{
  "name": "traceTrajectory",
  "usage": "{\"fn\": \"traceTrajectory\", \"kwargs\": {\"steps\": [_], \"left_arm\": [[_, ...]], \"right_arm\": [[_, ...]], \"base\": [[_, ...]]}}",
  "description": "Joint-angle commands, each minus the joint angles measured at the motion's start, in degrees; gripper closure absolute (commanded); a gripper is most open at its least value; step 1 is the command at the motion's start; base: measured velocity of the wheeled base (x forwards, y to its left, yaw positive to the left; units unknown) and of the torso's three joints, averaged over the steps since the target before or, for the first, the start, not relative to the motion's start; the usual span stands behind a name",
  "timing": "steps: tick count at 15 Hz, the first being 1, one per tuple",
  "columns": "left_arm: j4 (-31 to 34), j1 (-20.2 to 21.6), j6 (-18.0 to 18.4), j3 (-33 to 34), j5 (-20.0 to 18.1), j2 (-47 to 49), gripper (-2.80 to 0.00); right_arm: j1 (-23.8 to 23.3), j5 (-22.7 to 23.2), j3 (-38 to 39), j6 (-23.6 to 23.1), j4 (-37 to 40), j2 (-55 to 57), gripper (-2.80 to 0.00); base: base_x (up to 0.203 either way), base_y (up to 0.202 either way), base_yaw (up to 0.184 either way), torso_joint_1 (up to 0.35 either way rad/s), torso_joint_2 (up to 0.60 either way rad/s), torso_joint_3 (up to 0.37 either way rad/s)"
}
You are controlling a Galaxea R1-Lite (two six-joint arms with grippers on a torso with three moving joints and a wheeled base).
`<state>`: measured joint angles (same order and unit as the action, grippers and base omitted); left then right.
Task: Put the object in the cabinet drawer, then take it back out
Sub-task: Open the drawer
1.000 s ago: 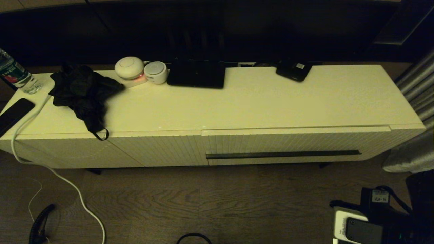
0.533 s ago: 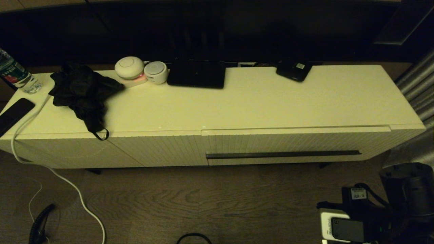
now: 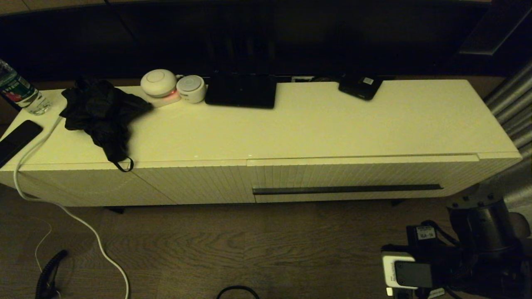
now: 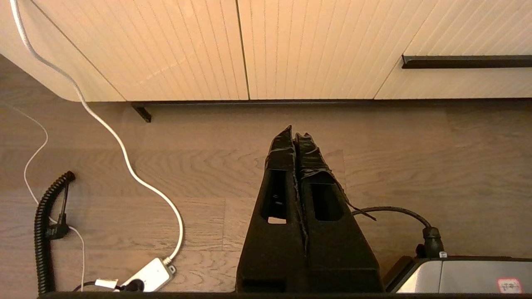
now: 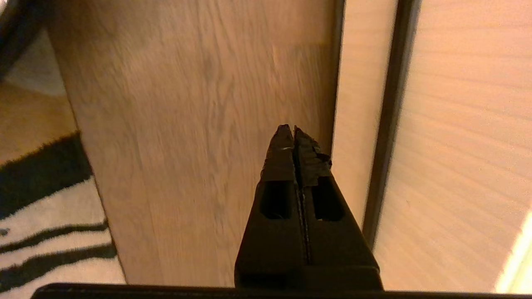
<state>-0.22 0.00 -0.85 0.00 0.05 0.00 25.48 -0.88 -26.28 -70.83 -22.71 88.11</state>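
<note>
- Right now the cabinet (image 3: pixel 291 133) is a long, low cream piece with a smooth flat top, rounded corners and fine vertical ribs down its front.
- Its drawer (image 3: pixel 365 176) sits pushed in flush, with a long thin dark bar handle (image 3: pixel 347 189) running across the ribbed face; the inside is hidden.
- The right gripper (image 5: pixel 289 131) hangs low over the wood-grain floor just in front of that handle, its two black, rough-edged fingers pressed together with nothing between them. From above, only the arm's dark bulk shows at the lower right corner, partly cut off.
- The left gripper (image 4: pixel 294 135) is parked above the floor, clear of the cabinet front, fingers likewise closed and empty.
- A clear plastic bottle (image 3: pixel 18 91) stands upright at the far left end of the top, half cut off by the edge; its label shows green and red, and the cap is out of view.
- Beside it lie a crumpled black cloth (image 3: pixel 102 110), a white cable (image 3: pixel 66 211) trailing to the floor, and two round white gadgets (image 3: pixel 172 86).
</note>
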Motion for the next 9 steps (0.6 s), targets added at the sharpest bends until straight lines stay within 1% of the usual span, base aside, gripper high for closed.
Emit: {"fn": "traceTrajectory", "kwargs": {"steps": [1, 3, 5, 6, 9], "left_arm": [[0.0, 0.0, 0.0, 0.1, 0.0, -0.1, 0.0], [0.0, 0.0, 0.0, 0.1, 0.0, -0.1, 0.0], [0.0, 0.0, 0.0, 0.1, 0.0, -0.1, 0.0], [0.0, 0.0, 0.0, 0.1, 0.0, -0.1, 0.0], [0.0, 0.0, 0.0, 0.1, 0.0, -0.1, 0.0]], "right_arm": [[-0.3, 1.3, -0.5, -0.4, -0.8, 2.9, -2.8], [-1.1, 2.0, -1.4, 0.0, -0.7, 4.1, -2.8], [-2.6, 4.6, -1.4, -0.5, -0.4, 5.5, -2.8], [-3.2, 4.9, -1.4, -1.3, -0.4, 6.1, -2.8], [-6.5, 6.5, -1.9, -6.0, -0.4, 7.7, -2.8]], "base": [[0.0, 0.0, 0.0, 0.0, 0.0, 0.0], [0.0, 0.0, 0.0, 0.0, 0.0, 0.0], [0.0, 0.0, 0.0, 0.0, 0.0, 0.0], [0.0, 0.0, 0.0, 0.0, 0.0, 0.0], [0.0, 0.0, 0.0, 0.0, 0.0, 0.0]]}}
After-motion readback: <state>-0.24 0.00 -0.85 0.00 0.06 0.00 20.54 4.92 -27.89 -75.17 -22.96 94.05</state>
